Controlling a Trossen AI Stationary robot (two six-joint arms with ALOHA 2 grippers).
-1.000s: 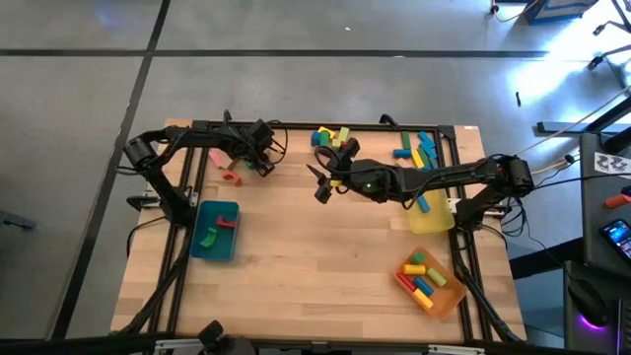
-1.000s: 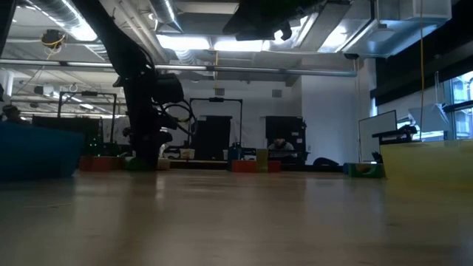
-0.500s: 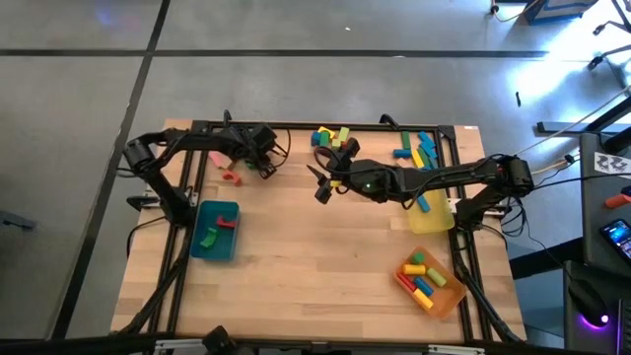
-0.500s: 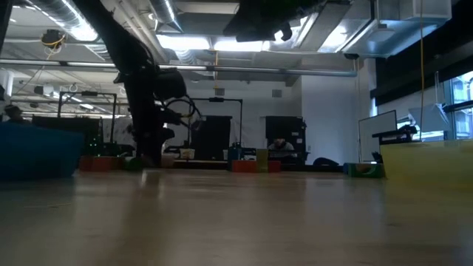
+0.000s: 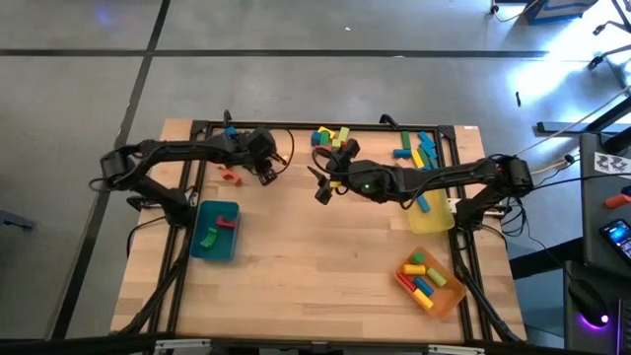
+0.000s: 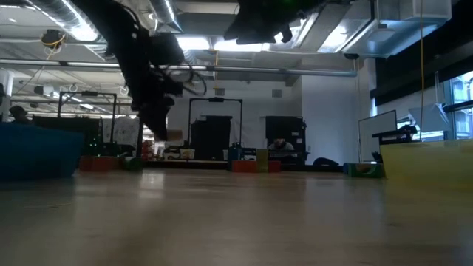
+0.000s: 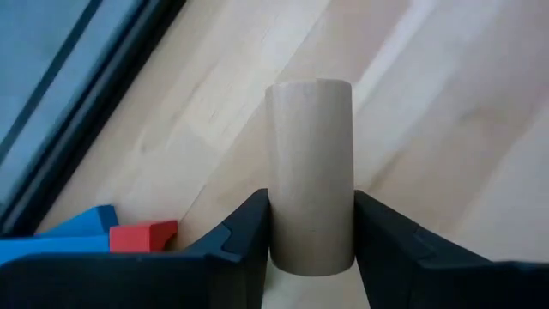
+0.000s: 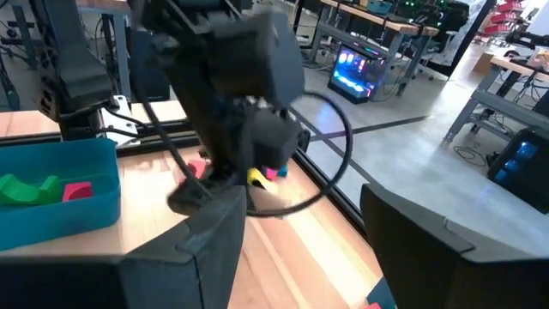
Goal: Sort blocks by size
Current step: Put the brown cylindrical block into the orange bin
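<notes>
Pale wood fills the left wrist view: a plain cylinder block [image 7: 310, 176] stands clamped between the left gripper's [image 7: 310, 249] two dark fingers [image 7: 249, 236], one pressing each side. In the high view that left gripper [image 5: 264, 173] is near the table's [image 5: 315, 266] far edge, left of centre, and in the low view it hangs lifted clear of the tabletop. Just beside it on the table lie a red block [image 5: 233, 178] and a blue block [image 7: 81, 221]. Nearer the front, the teal tray [image 5: 200, 247] holds a green arch [image 5: 208, 236] and a red piece [image 5: 228, 222].

Toward the middle, the right gripper [image 5: 321, 183] hovers with its fingers spread and nothing between them. Behind it a cluster of mixed blocks [image 5: 331, 135] sits at the far edge, with more blue and yellow blocks [image 5: 416, 150] further right. The yellow tray [image 5: 431, 218] and the orange tray [image 5: 447, 297] lie along the right side.
</notes>
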